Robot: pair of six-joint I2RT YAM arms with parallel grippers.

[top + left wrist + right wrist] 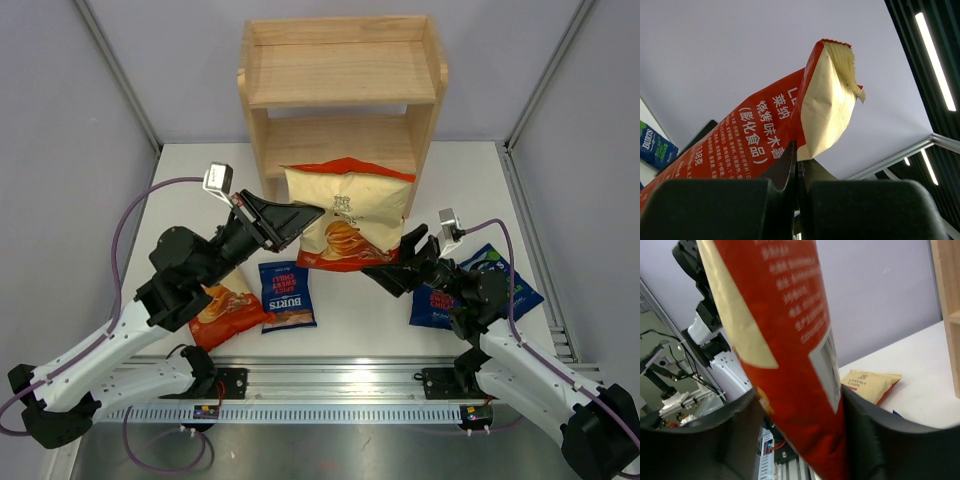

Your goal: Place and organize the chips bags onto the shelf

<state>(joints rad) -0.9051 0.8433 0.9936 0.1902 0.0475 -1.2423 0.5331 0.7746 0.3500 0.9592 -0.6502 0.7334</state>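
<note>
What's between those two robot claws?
A cream-and-orange chips bag, seen in the top view: the left gripper pinches one edge, the right gripper straddles the other.

Looking along the right fingers [715, 440]: dark, one filling each lower corner. Pressing against both sides of a large red bag [790, 340], which is running upright between them from top edge to bottom edge. Showing white printed characters, a cream band down its left side and a grey rectangular panel close to the right-hand finger. Lying flat on the white counter [920, 375] beyond: a second bag [871, 385], cream-topped with an orange edge, apart from the gripped one. Rising at the far right edge: a light wood side panel of the shelf [947, 285]. Standing at upper left behind the red bag: the other arm [702, 325], black and white, with cables [670, 360] trailing beside it.
</note>
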